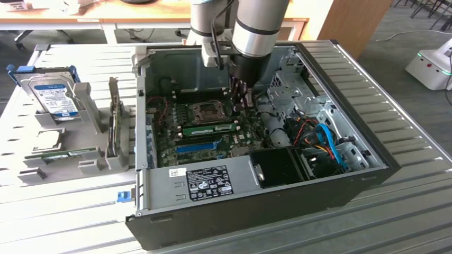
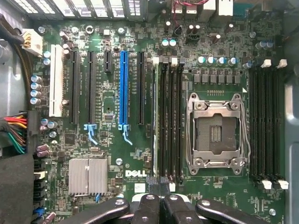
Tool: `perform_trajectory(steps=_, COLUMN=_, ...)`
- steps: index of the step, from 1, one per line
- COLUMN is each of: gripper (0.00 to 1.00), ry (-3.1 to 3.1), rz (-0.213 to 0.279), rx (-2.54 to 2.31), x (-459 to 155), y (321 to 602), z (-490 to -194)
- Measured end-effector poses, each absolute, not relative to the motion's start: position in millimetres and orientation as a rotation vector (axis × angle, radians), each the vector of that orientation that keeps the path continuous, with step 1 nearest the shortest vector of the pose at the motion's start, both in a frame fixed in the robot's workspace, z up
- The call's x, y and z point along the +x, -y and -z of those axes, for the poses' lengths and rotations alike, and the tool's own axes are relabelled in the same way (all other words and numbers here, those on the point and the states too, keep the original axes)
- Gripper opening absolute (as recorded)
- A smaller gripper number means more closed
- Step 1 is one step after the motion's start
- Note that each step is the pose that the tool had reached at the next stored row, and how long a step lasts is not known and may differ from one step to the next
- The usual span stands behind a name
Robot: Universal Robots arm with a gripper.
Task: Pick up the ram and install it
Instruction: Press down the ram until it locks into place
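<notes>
One ram (image 1: 211,128), a thin green stick, sits in the black memory slots (image 2: 173,121) between the processor socket (image 1: 209,110) and the blue expansion slot (image 1: 196,147). In the wrist view this ram (image 2: 155,121) is seen edge-on in the slot nearest the blue slot (image 2: 123,88). My gripper (image 1: 243,100) hangs inside the open computer case, above the end of those slots. Its black fingers (image 2: 148,207) are pressed together, and the gripper (image 2: 159,198) is shut with nothing visible between them. A second ram (image 1: 69,154) lies in a grey holder outside the case, at the exterior view's left.
The case walls (image 1: 353,180) surround the motherboard. Drive cages and blue and orange cables (image 1: 328,143) crowd the exterior view's right side. A hard drive (image 1: 58,98) and an upright card (image 1: 113,121) stand in grey holders beside the case. A second bank of memory slots (image 2: 266,126) lies beyond the socket (image 2: 215,133).
</notes>
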State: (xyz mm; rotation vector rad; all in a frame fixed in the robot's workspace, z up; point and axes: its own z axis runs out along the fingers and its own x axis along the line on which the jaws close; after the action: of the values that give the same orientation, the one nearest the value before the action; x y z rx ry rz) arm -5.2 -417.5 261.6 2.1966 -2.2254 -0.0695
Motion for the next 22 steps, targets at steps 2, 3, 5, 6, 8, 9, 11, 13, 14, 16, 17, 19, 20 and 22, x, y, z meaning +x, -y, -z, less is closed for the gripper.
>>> perform_trajectory(steps=2, gripper=0.11, ry=2.225, rz=0.07, rx=2.197, x=-5.2, y=417.5, z=-259.8)
perform_trajectory(steps=3, gripper=0.11, ry=2.225, rz=0.07, rx=2.197, x=-5.2, y=417.5, z=-259.0)
perform_trajectory(steps=5, gripper=0.11, ry=2.225, rz=0.07, rx=2.197, x=-5.2, y=417.5, z=-257.3)
perform_trajectory(steps=6, gripper=0.11, ry=2.225, rz=0.07, rx=2.197, x=-5.2, y=417.5, z=-256.5)
perform_trajectory(steps=8, gripper=0.11, ry=2.225, rz=0.07, rx=2.197, x=-5.2, y=417.5, z=-254.8)
perform_trajectory(steps=9, gripper=0.11, ry=2.225, rz=0.07, rx=2.197, x=-5.2, y=417.5, z=-254.0)
perform_trajectory(steps=11, gripper=0.11, ry=2.225, rz=0.07, rx=2.197, x=-5.2, y=417.5, z=-252.2)
perform_trajectory(steps=13, gripper=0.11, ry=2.225, rz=0.07, rx=2.197, x=-5.2, y=417.5, z=-250.3)
perform_trajectory(steps=14, gripper=0.11, ry=2.225, rz=0.07, rx=2.197, x=-5.2, y=417.5, z=-249.2)
perform_trajectory(steps=16, gripper=0.11, ry=2.225, rz=0.07, rx=2.197, x=-5.2, y=417.5, z=-247.4)
perform_trajectory(steps=17, gripper=0.11, ry=2.225, rz=0.07, rx=2.197, x=-5.2, y=417.5, z=-246.6)
perform_trajectory(steps=19, gripper=0.11, ry=2.225, rz=0.07, rx=2.197, x=-5.2, y=417.5, z=-244.8)
perform_trajectory(steps=20, gripper=0.11, ry=2.225, rz=0.07, rx=2.197, x=-5.2, y=417.5, z=-244.0)
perform_trajectory(steps=22, gripper=0.11, ry=2.225, rz=0.07, rx=2.197, x=-5.2, y=417.5, z=-242.3)
